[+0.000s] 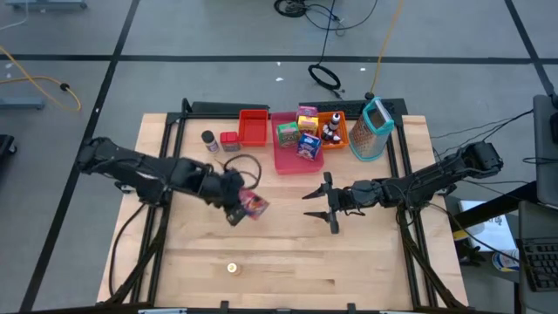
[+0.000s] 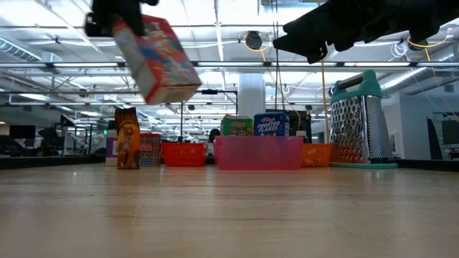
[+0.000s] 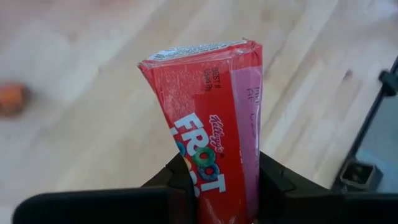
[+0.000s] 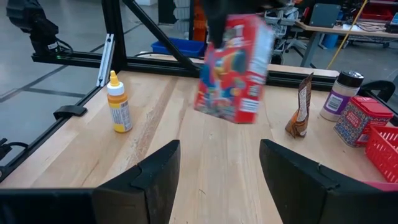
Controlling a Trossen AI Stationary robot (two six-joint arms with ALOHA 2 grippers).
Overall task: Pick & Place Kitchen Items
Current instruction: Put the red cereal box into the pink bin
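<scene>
A red Froot Loops cereal box point(image 1: 255, 205) hangs in the air over the middle of the table, with my left gripper point(image 1: 236, 209) shut on it. In the low view the box point(image 2: 159, 59) slants down from the gripper point(image 2: 115, 16), well above the wood. My right gripper point(image 1: 324, 208) stands open to the box's right, level and pointing at it, with nothing between its fingers point(image 4: 155, 177). Other kitchen items sit in the pink tray point(image 1: 295, 161) and the orange tray point(image 1: 342, 131) at the far side. My left gripper pinches one end of the cereal box point(image 3: 214, 186) between its two fingers point(image 3: 177, 180), which come at it slanting down from the table's left. The rest of the box sticks out past the fingertips, its sealed flap end point(image 3: 199, 53) farthest away. The box is tilted and lifted clear.
A red tray point(image 1: 254, 127), a dark-capped shaker point(image 1: 209, 139) and a small red box point(image 1: 229, 139) stand at the far left. A metal grater point(image 1: 373, 131) stands at the far right. A yellow bottle point(image 1: 232, 268) stands near the front edge. A brown pouch point(image 4: 301, 109) stands upright.
</scene>
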